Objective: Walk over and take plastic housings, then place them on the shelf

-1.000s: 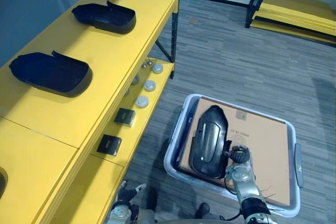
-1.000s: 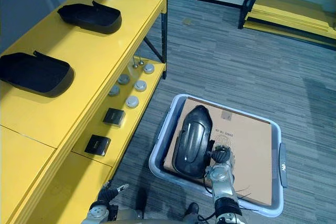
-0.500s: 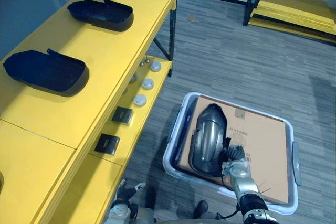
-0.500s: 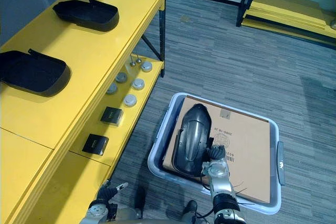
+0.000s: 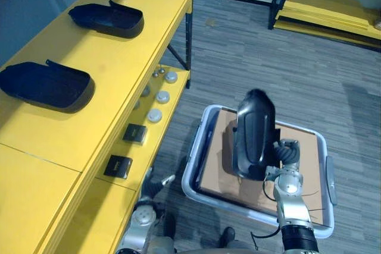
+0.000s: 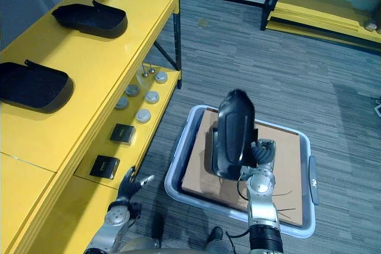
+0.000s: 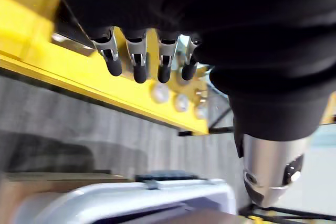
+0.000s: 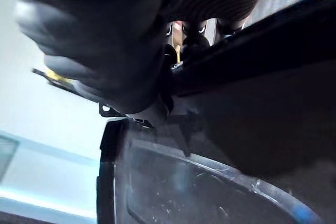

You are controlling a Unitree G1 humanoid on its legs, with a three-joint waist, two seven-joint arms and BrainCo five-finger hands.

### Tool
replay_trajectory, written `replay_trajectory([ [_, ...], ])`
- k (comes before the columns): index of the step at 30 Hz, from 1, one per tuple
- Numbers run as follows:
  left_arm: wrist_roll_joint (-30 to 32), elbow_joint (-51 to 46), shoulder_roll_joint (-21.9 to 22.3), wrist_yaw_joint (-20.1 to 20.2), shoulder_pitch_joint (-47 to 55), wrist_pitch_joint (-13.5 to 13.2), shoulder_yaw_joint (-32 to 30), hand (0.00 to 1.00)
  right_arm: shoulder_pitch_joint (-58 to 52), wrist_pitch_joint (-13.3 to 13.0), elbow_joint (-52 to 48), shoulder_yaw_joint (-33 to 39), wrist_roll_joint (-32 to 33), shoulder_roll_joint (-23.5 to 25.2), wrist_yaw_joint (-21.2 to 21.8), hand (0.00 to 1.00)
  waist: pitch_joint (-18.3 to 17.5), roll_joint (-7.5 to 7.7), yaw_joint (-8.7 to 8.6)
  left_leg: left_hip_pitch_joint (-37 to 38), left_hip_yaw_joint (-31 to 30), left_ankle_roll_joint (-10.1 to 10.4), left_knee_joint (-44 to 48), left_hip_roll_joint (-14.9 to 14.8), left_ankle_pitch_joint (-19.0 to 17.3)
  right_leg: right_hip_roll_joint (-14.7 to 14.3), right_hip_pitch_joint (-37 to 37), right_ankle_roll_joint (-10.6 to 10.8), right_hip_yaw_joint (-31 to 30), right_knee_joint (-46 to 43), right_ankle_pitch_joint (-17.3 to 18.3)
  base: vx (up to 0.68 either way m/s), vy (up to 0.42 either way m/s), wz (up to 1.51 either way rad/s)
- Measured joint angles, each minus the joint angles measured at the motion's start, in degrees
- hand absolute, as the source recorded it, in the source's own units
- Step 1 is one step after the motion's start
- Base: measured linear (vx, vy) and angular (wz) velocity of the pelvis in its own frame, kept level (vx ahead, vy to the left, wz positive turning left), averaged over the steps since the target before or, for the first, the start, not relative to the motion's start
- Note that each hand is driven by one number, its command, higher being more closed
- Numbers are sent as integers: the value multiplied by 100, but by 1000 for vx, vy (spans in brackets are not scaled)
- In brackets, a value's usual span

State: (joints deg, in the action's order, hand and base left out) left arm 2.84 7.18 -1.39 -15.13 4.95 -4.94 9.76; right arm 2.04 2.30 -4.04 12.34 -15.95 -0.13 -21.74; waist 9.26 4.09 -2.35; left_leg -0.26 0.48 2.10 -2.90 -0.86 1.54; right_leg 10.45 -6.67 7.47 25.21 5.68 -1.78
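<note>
Right hand (image 5: 285, 156) has its fingers curled on the right edge of a black plastic housing (image 5: 255, 134) — held tilted, nearly upright, above the grey bin (image 5: 193, 159) w/ a cardboard sheet (image 5: 306, 173) lying in it. Left hand (image 6: 127, 187) is low, beside the lower tier (image 5: 151, 149), holding nothing; its fingers (image 7: 139, 62) are straight & slightly apart. On top of the yellow shelf (image 5: 119, 75) lie 2 more — near housing (image 5: 44, 84) and far housing (image 5: 107, 19), well apart, hollow side up. Lower tier carries round discs (image 5: 162, 96), w/ small black boxes (image 5: 134, 133) nearer the robot
</note>
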Motion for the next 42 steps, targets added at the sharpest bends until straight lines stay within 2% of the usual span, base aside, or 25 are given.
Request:
replay_trajectory([
  [5,-224,-1133,9,-142,-272,-223,523,0,-21,-164,-628,-391,-296,-41,-191,100,-9,-16,-3,12,96,-16,112,-20,-61,-13,-7,-7,-97,-1,3,-19,-3,-9],
  [11,-179,-1354,55,-276,-743,-284,1227,0,-24,-324,-944,-1504,-607,-38,-161,100,-186,-196,-13,116,287,-35,181,-19,-130,6,-5,-11,-322,-52,1,-5,11,-18],
  [15,90,-1354,98,-463,-959,-234,1481,0,-32,-456,-1109,-2038,-598,-5,-133,100,-208,-201,-24,186,358,-33,167,-19,-132,-6,-12,-15,-399,-74,-2,-32,-1,-11],
  [22,446,-1311,123,-899,-1001,-26,1559,0,-312,-501,-1353,-2388,-368,100,-111,100,-245,-201,-39,243,451,-52,156,-23,-161,-5,2,-41,-522,-87,-23,-41,-2,-8],
  [26,446,-1087,122,-1063,-1007,-22,1636,0,-455,-500,-1356,-2454,-251,84,-143,100,-485,-180,-44,256,470,-52,116,-22,-160,-12,4,-42,-539,-54,-26,-3,-5,-2],
  [36,152,-776,105,-1423,-1119,-24,1685,0,-465,-503,-1361,-2729,-220,-93,-306,100,-575,-133,-57,278,512,-52,111,-25,-160,-14,11,-51,-597,-45,-49,-25,-9,-3],
  [42,-261,-769,112,-1852,-1100,-30,1722,0,-464,-511,-1361,-2951,-205,-92,-464,100,-600,-94,-52,275,490,-53,97,-23,-159,-15,9,-50,-581,-43,-49,0,0,0],
])
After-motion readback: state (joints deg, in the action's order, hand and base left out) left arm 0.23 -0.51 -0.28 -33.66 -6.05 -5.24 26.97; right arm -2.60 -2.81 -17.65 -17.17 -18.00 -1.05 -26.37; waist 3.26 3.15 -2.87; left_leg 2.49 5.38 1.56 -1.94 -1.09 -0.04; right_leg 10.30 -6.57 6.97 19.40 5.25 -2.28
